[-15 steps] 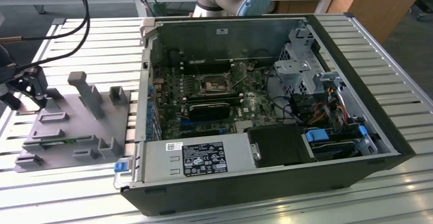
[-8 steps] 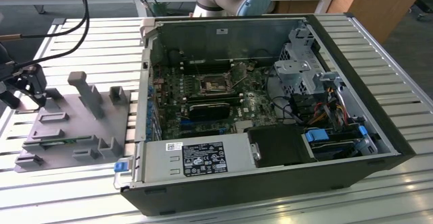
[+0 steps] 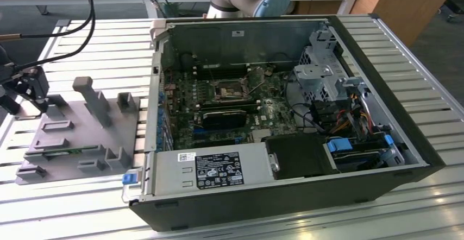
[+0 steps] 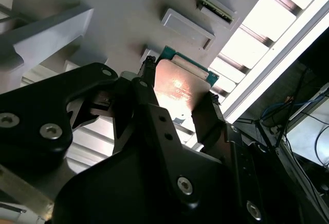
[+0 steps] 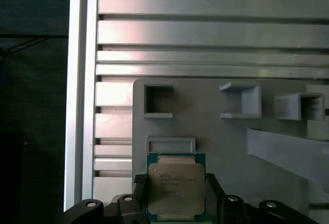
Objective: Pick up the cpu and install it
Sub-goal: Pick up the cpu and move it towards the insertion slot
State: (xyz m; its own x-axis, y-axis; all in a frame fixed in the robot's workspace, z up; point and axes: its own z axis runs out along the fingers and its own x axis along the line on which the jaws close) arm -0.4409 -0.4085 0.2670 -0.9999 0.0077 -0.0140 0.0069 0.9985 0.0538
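At grey fixture tray (image 5: 231, 152) rim, claw (image 5: 175, 181) clamps cpu (image 5: 176, 190) by two opposite edges.

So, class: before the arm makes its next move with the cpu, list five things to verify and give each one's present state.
1. The gripper closes on the cpu at two opposite edges: ok.
2. Cpu sits square in the grip, silver top towards the first wrist view's camera: ok.
3. Cpu lifted clear of the grey fixture tray: cannot tell.
4. Computer case open, motherboard exposed: ok.
5. Socket empty and unlatched: cannot tell.
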